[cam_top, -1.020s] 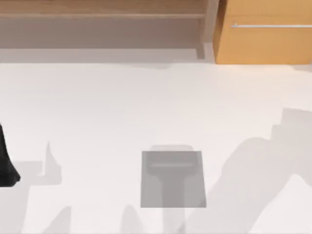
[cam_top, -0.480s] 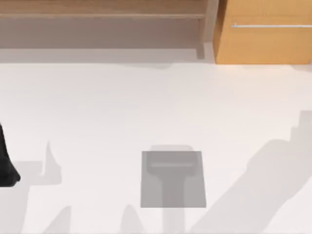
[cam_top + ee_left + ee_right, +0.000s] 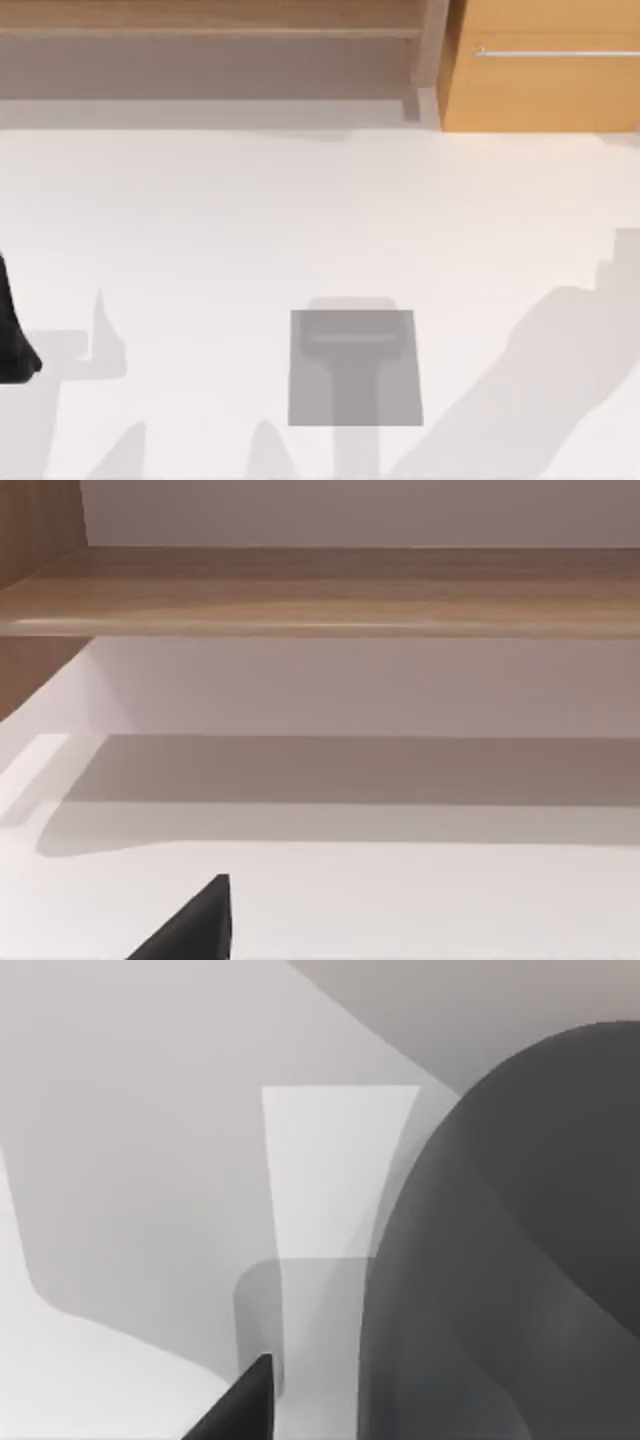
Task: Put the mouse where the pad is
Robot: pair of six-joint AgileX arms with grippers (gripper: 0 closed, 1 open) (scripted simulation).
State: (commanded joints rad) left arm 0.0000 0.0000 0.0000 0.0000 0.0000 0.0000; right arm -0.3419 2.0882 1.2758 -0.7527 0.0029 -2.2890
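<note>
Pad [image 3: 355, 367], a flat mid-grey rectangle, lies on the white table [image 3: 300, 220] well in front of the wooden shelf [image 3: 210, 30] and orange cabinet [image 3: 540, 80]. Left of the pad, at the table's edge, sits the black left arm [image 3: 12, 335]. The right wrist view shows a large rounded dark grey shape [image 3: 510, 1260]; whether it is the mouse, I cannot tell.

Table [image 3: 300, 220] wide open across mid frame; pad [image 3: 355, 367] lies flat at lower centre, no barrier. Shelf [image 3: 210, 20] and cabinet [image 3: 540, 80] block the top edge. Left arm [image 3: 12, 330] sits at left edge.
</note>
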